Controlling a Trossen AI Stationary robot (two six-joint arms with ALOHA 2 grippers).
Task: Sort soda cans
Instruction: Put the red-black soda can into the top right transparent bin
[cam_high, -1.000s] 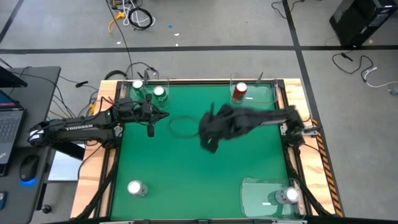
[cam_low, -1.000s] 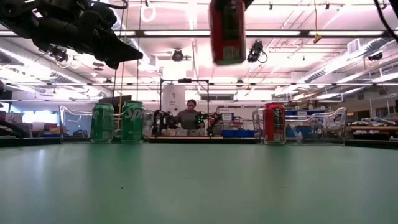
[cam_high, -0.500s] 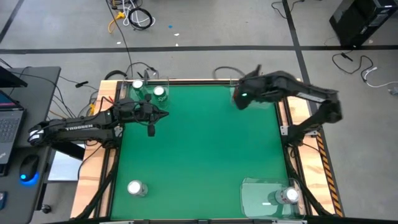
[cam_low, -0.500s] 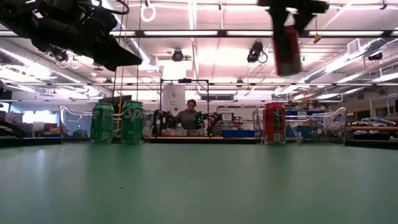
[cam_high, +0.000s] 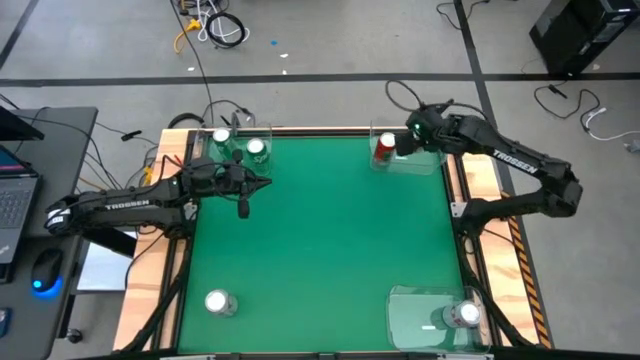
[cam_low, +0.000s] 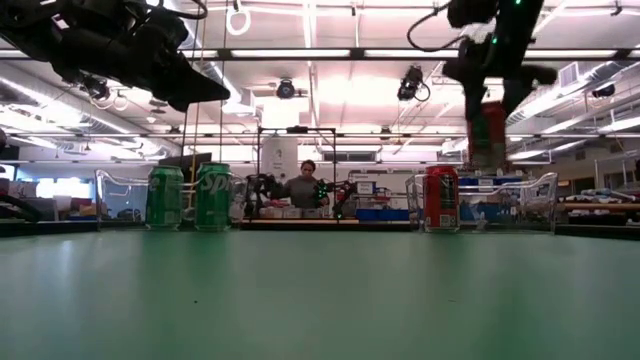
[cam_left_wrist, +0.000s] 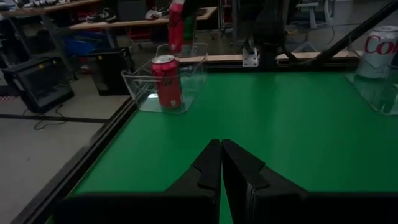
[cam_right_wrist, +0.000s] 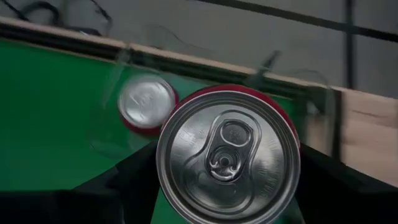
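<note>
The right gripper (cam_low: 487, 95) grasps a red can (cam_right_wrist: 227, 155) above the far-right tray (cam_high: 425, 160), beside the red can (cam_high: 384, 150) already inside. It should lower straight — no tilt, no bump. The left gripper (cam_left_wrist: 222, 163), fingers pressed together, waits near the green cans (cam_low: 188, 197).

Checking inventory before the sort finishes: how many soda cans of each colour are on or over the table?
Green-sided aluminium cans: 2
Red aluminium cans, one held by the right end effector: 2
Silver aluminium cans: 2
Total: 6
</note>
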